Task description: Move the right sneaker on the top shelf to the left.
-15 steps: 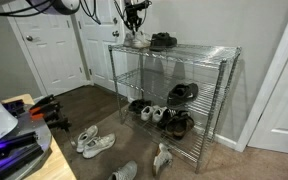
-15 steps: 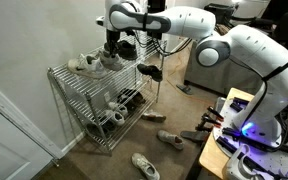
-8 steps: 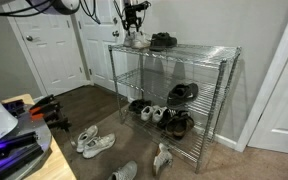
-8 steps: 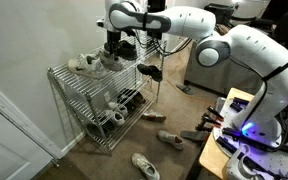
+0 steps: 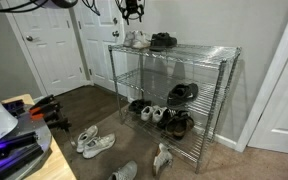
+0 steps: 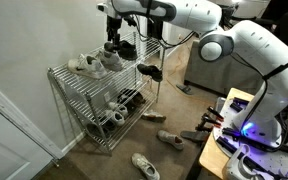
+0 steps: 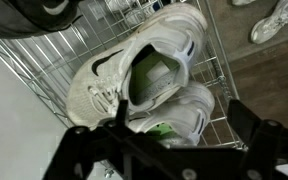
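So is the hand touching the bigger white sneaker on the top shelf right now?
Apart. In an exterior view the hand hangs above the right sneaker, with a clear gap between them.

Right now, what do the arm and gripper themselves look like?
The arm is glossy white, built of thick rounded segments with darker seams at the joints. The gripper is black, and the wrist view shows its two flat, dark fingers.
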Action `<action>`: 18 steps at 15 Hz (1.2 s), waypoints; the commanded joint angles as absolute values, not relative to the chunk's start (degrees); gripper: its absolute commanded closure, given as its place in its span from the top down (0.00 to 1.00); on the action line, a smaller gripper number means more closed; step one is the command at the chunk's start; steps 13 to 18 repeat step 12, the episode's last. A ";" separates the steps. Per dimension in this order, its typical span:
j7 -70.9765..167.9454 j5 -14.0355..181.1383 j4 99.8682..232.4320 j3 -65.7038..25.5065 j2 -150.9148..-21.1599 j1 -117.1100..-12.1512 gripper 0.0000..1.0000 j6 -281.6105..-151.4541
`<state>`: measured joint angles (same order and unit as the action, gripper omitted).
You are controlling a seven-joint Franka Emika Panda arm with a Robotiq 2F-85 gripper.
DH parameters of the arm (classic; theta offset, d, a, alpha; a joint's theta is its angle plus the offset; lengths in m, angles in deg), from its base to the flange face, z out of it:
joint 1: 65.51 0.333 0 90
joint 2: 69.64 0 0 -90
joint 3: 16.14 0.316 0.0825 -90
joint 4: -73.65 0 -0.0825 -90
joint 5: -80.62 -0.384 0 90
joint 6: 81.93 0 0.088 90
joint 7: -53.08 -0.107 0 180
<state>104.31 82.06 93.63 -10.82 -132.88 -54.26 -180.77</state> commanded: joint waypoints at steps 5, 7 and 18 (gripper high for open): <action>95.03 80.81 94.80 -11.00 -126.91 -58.43 1.00 -180.65; 93.19 80.47 94.95 -10.71 -126.41 -59.41 1.00 -180.36; 93.23 81.70 93.58 -10.91 -127.68 -59.47 1.00 -180.75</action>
